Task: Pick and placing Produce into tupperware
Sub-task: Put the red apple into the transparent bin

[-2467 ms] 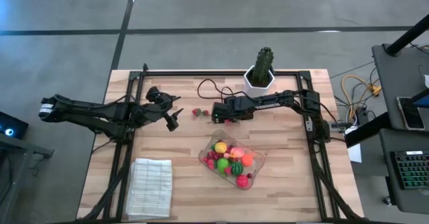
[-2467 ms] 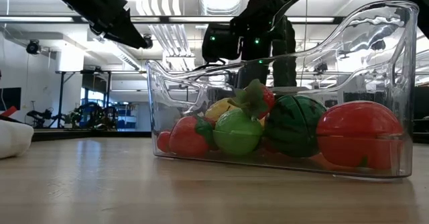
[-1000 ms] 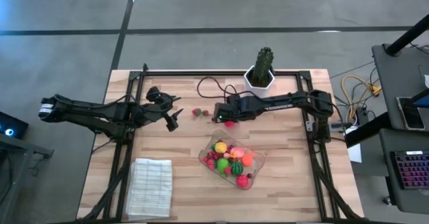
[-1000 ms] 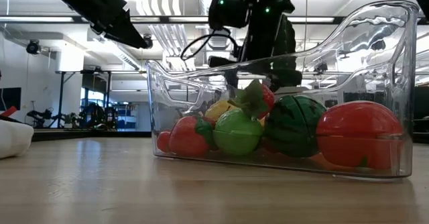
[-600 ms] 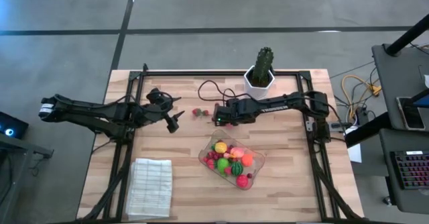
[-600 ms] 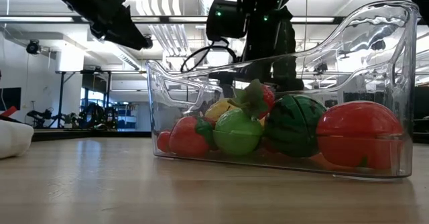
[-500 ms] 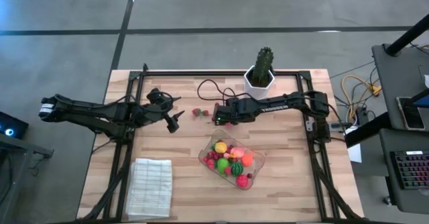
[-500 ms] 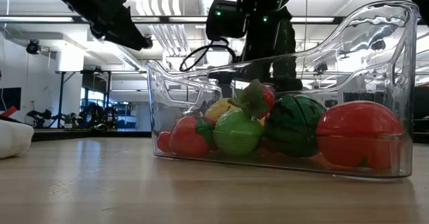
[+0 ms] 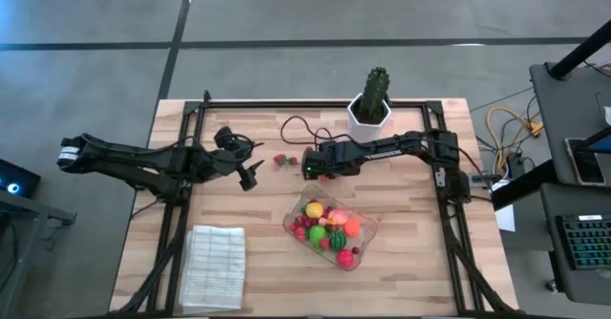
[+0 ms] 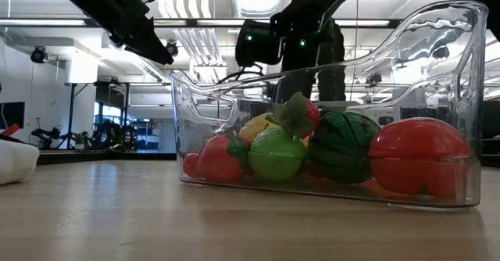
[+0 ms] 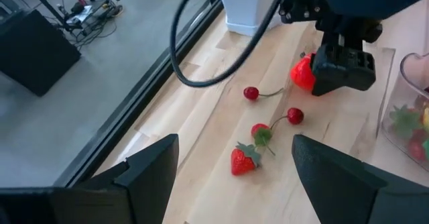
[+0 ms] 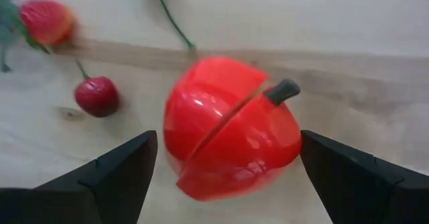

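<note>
A red apple [image 12: 231,127] lies on the table, its stem tipped sideways, and my right gripper [image 12: 228,143] hangs over it, open and pointing down, one finger on each side with a gap. The apple also shows in the left wrist view [image 11: 301,73] beneath the right gripper [image 9: 320,169]. A strawberry [image 11: 242,160] and cherries [image 11: 293,115] lie loose just left of it. The clear tupperware [image 9: 370,225] near the table's middle holds several pieces of produce [image 10: 273,153]. My left gripper [image 9: 250,171] hovers open above the table's left part.
A cactus in a white pot [image 9: 372,104] stands at the far edge behind the right arm. A black cable [image 9: 298,123] loops on the table beside it. A folded white cloth [image 9: 213,265] lies at the near left. A dark metal frame [image 9: 286,104] borders the table.
My right gripper has stayed low over the red apple, which stays lying where it was.
</note>
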{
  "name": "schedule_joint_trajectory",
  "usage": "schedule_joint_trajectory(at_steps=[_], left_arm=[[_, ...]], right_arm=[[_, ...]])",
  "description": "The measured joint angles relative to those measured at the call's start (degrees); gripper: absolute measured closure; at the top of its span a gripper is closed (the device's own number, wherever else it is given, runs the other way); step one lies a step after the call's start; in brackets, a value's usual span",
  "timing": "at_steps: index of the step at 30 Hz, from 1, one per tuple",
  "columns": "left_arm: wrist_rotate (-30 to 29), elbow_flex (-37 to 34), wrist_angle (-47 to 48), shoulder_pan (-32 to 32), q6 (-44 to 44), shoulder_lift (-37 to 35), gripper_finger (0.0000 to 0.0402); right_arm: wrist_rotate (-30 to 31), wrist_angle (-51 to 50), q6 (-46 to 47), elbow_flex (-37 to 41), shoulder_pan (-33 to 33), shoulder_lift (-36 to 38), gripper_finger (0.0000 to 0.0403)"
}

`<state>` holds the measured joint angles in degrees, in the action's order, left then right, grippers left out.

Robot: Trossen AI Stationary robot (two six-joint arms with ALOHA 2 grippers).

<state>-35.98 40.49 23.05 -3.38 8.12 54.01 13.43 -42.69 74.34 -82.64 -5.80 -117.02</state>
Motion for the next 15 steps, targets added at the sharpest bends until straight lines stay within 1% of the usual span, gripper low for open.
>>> schedule_joint_trajectory(at_steps=[9,15], left_arm=[[0.0,0.0,-0.1,0.0,-0.1,0.0,0.0126],[0.0,0.0,-0.1,0.0,-0.1,0.1,0.0126]], right_arm=[[1.6,0.1,-0.9,-0.3,-1.0,0.0,0.0051],[1.6,-0.1,-1.1,-0.3,-1.2,0.0,0.0074]])
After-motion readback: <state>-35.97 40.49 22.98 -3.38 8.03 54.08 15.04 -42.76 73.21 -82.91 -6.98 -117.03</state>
